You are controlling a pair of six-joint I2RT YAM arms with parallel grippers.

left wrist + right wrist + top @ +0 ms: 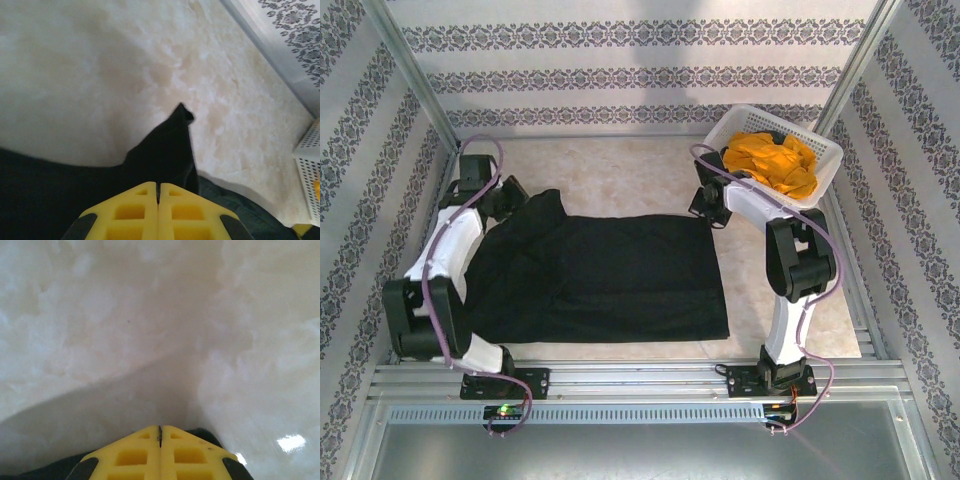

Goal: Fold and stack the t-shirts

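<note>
The black t-shirt (pixel 600 275) is stretched between my grippers over the middle of the table, its far edge lifted. My left gripper (pixel 516 196) is at the shirt's far left corner, jaws shut on a fold of black cloth (pixel 167 145) that sticks up past the yellow fingertips (pixel 145 200). At the far right corner, my right gripper (pixel 706 206) is shut too, with black cloth (pixel 207 433) showing just under its closed fingers (pixel 187 450). The orange-yellow t-shirt (pixel 772 163) sits crumpled in the basket.
The white lattice basket (pixel 830 160) stands at the back right, close behind the right arm; its corner (pixel 310 170) also shows in the left wrist view. Bare marble tabletop (pixel 620 170) lies beyond the shirt. Patterned walls enclose the back and both sides.
</note>
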